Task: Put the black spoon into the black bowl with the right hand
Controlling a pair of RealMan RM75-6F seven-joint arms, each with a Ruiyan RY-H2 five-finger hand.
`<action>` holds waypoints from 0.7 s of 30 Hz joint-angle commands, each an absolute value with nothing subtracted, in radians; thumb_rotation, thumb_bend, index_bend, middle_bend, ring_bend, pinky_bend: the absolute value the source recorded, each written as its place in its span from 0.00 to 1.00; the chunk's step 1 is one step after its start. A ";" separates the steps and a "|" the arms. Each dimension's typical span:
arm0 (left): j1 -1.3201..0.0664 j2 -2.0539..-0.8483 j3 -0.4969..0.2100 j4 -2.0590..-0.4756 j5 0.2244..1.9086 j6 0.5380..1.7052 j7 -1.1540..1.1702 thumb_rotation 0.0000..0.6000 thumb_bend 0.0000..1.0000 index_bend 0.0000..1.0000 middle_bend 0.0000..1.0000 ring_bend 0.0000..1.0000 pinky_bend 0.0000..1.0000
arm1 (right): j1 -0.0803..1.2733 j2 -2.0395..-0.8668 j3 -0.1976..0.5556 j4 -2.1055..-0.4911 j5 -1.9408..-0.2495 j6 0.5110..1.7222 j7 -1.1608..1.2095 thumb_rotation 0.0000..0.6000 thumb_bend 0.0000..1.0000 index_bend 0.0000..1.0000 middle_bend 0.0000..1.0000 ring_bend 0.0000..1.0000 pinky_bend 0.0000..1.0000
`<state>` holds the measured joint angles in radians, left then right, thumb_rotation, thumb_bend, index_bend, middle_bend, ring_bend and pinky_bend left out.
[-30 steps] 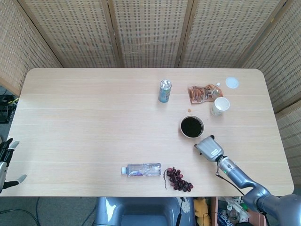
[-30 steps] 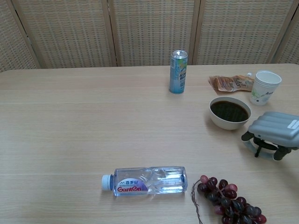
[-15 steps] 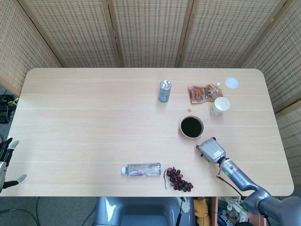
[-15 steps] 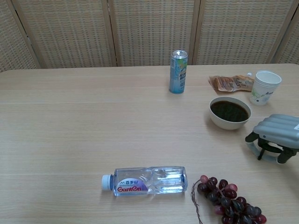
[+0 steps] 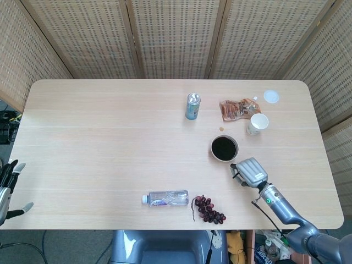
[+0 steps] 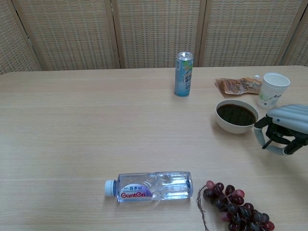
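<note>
The black bowl (image 5: 224, 148) (image 6: 236, 115), dark inside with a pale outer wall, stands right of the table's middle. My right hand (image 5: 250, 172) (image 6: 287, 127) hovers just right of and nearer than the bowl, palm down, fingers curled under. A slim dark piece (image 6: 264, 144) pokes out below the palm; it looks like the black spoon, gripped, with most of it hidden by the hand. My left hand (image 5: 8, 190) hangs off the table's near left corner, fingers spread, holding nothing.
A blue can (image 5: 192, 106) stands behind the bowl, a snack pouch (image 5: 236, 109) and paper cup (image 5: 257, 123) to its far right. A water bottle (image 6: 150, 186) and grapes (image 6: 236, 206) lie near the front edge.
My right hand has risen off the table and shifted slightly right, staying beside the bowl with its fingers still curled. The left hand has barely moved.
</note>
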<state>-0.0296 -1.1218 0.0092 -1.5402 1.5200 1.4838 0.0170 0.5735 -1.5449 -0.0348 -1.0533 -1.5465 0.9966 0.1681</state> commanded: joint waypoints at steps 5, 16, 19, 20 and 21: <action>-0.034 -1.121 0.010 -1.545 1.521 1.478 0.022 1.00 0.04 0.00 0.00 0.00 0.00 | 0.598 -1.425 0.016 -1.236 -1.507 0.975 0.232 1.00 0.81 0.78 0.94 0.96 1.00; -0.031 -1.124 0.015 -1.537 1.522 1.478 0.013 1.00 0.04 0.00 0.00 0.00 0.00 | 0.671 -1.329 0.062 -1.397 -1.448 0.842 0.289 1.00 0.82 0.78 0.94 0.96 1.00; -0.028 -1.126 0.017 -1.532 1.520 1.480 0.009 1.00 0.03 0.00 0.00 0.00 0.00 | 0.693 -1.328 0.083 -1.403 -1.431 0.816 0.305 1.00 0.82 0.78 0.94 0.96 1.00; -0.027 -1.126 0.017 -1.530 1.520 1.481 0.007 1.00 0.03 0.00 0.00 0.00 0.00 | 0.699 -1.329 0.088 -1.402 -1.426 0.809 0.307 1.00 0.82 0.78 0.94 0.96 1.00; -0.026 -1.127 0.017 -1.528 1.519 1.481 0.005 1.00 0.03 0.00 0.00 0.00 0.00 | 0.706 -1.330 0.094 -1.400 -1.421 0.801 0.309 1.00 0.82 0.78 0.94 0.96 1.00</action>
